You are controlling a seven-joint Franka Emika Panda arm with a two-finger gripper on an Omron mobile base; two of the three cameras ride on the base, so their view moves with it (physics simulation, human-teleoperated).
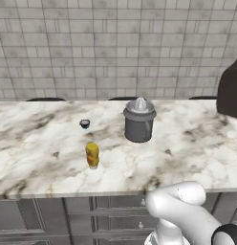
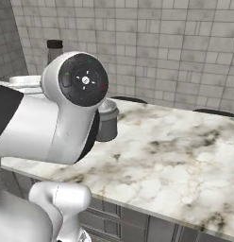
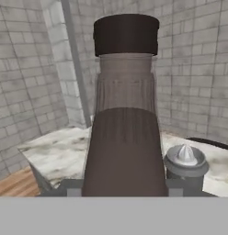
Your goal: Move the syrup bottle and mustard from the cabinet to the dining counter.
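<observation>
Dark brown glass: syrup bottle (image 3: 125, 124), upright, long axis vertical, dark cap uppermost, clamped between the gripper (image 3: 124, 187) fingers and carried above the marble tabletop (image 1: 197, 143), to the right of the grey canister (image 1: 139, 120). Mustard (image 1: 92, 155) already stands on that tabletop. Judged next: lower the bottle straight down onto bare marble.

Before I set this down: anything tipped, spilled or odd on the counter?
Nothing stands out. The mustard and grey canister stand upright on the dining counter, no spill. The syrup bottle sits upright in the tool.
</observation>
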